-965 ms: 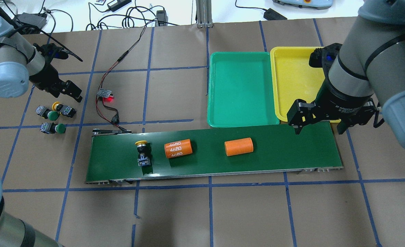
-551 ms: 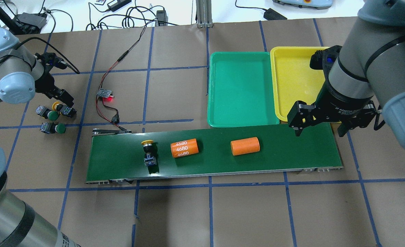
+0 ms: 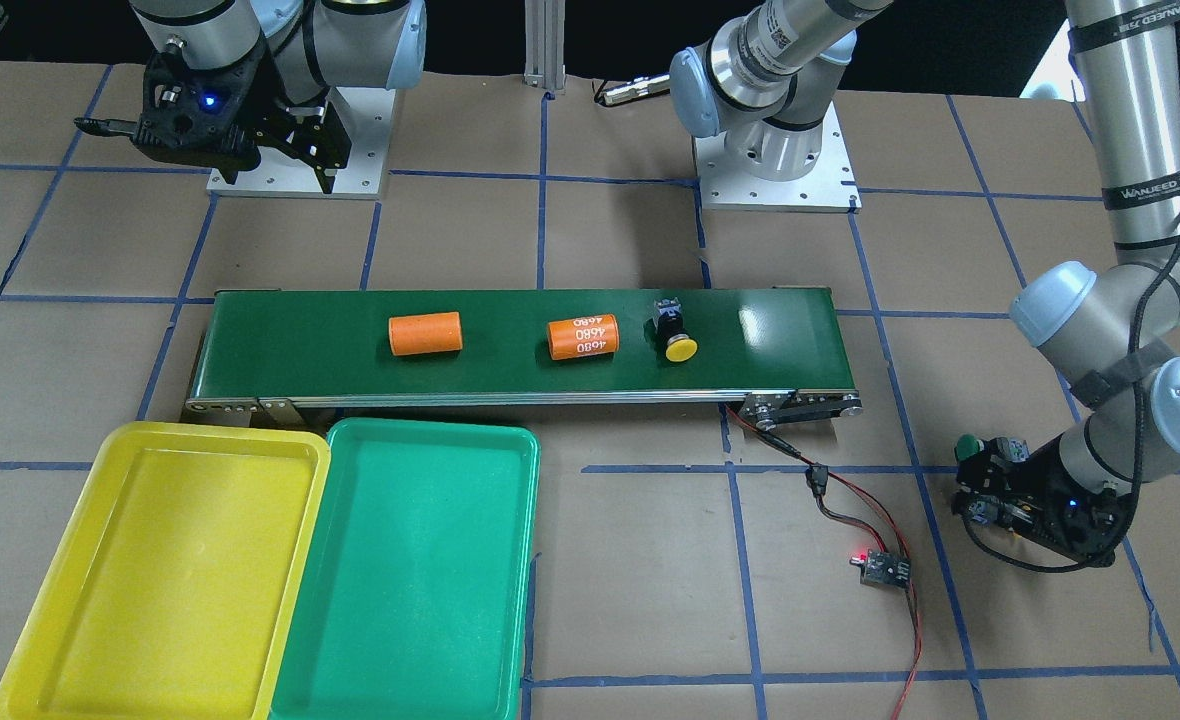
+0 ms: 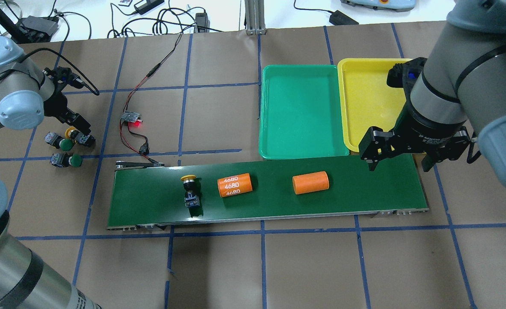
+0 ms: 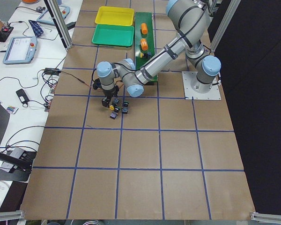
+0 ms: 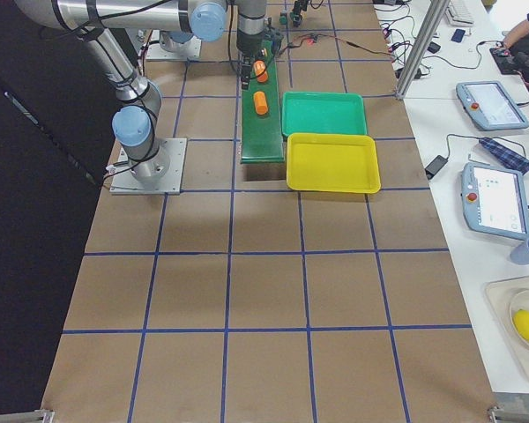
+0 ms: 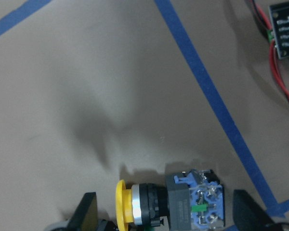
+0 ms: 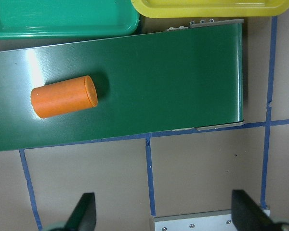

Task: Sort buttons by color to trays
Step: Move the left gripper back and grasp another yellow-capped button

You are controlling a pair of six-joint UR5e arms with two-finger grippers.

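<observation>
Button (image 7: 169, 206), yellow-capped, on its side inside wide-spread left gripper (image 7: 168, 214)

Table (image 4: 218, 266) is brown paper with a blue tape grid. The conveyor belt (image 4: 364, 189) is dark green. On it there's a plain orange cylinder (image 4: 310, 183), an orange cylinder with white 4680 print (image 4: 235, 185), and a belt button (image 4: 190, 191) with a yellow cap and a black/grey body. The green tray (image 4: 302, 111) and the bright yellow tray (image 4: 364, 98) are both solid colour. Off the belt: a yellow-capped button (image 7: 168, 202) with blue bits on its grey block, a green-capped button (image 4: 60, 141), and a second green-capped button (image 4: 66, 160). The little circuit board (image 4: 132, 118) glows red.
</observation>
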